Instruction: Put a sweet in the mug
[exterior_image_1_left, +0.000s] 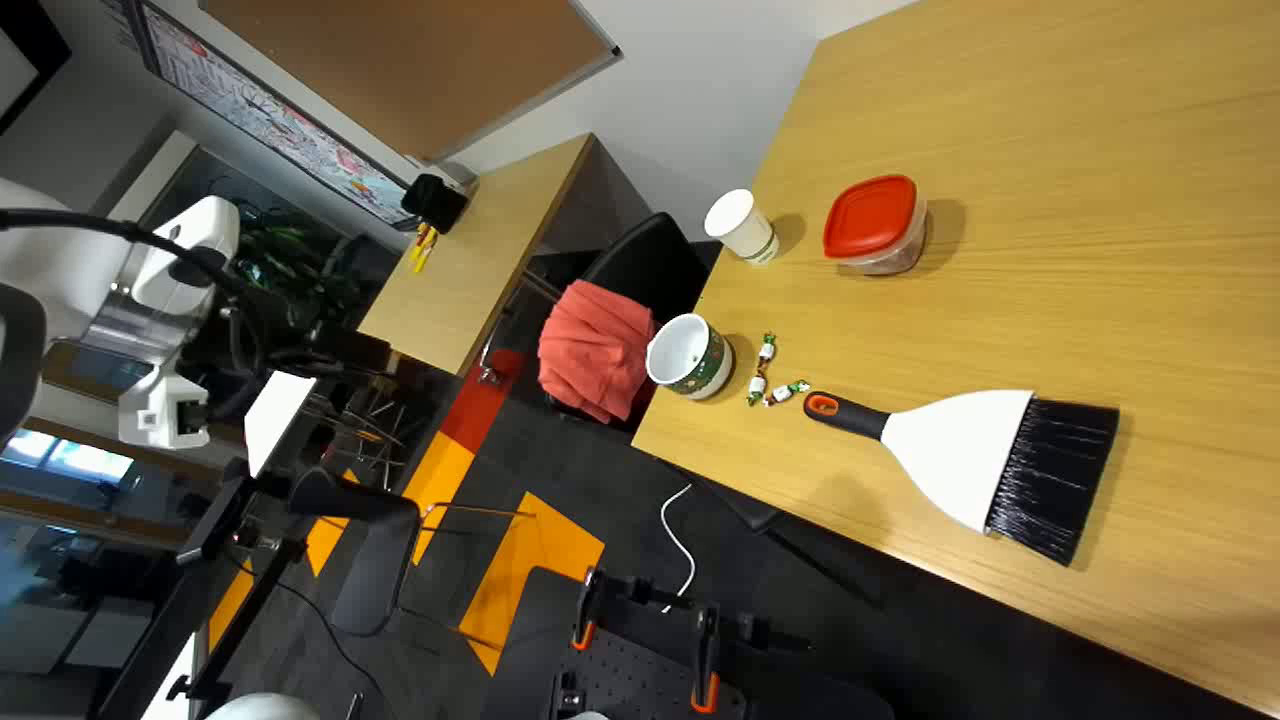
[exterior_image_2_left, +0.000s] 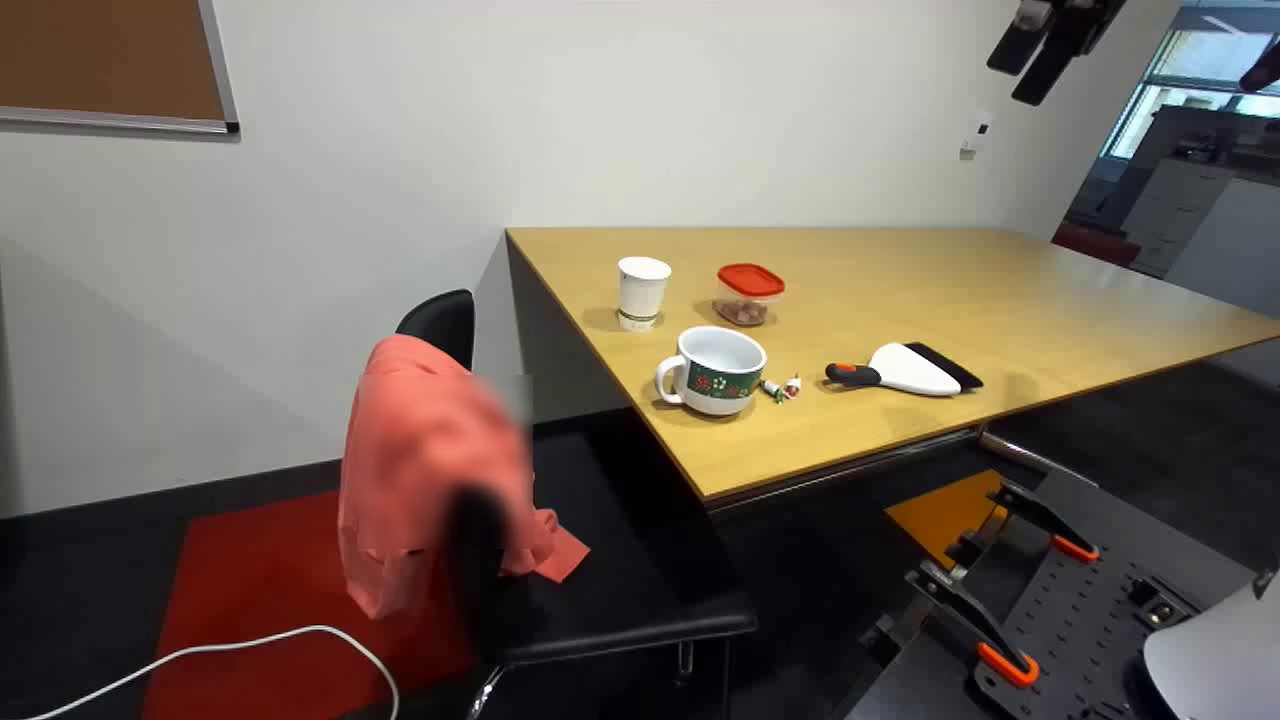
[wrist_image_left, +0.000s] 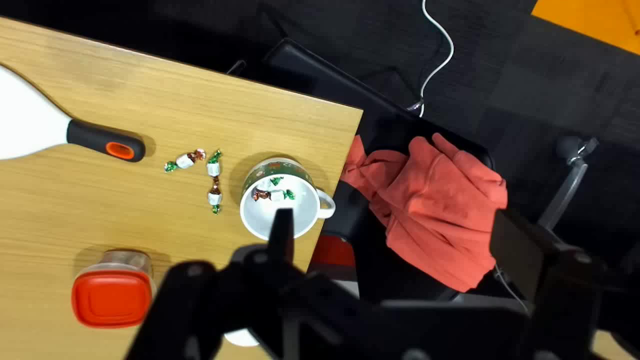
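Three wrapped sweets (wrist_image_left: 213, 168) lie on the wooden bench (exterior_image_1_left: 1130, 220), two of them end to end, just beside the white mug (exterior_image_2_left: 722, 381) with its green patterned band. That mug stands upright near the bench's corner, and the wrist view shows at least one wrapped sweet (wrist_image_left: 275, 195) inside it. The gripper (wrist_image_left: 394, 220) hangs well apart from the mug, its jaws parted. Farther along stand a paper cup (exterior_image_2_left: 641, 293) and a red-lidded container (exterior_image_1_left: 873, 222); a white hand brush (exterior_image_1_left: 955, 450) lies past the sweets.
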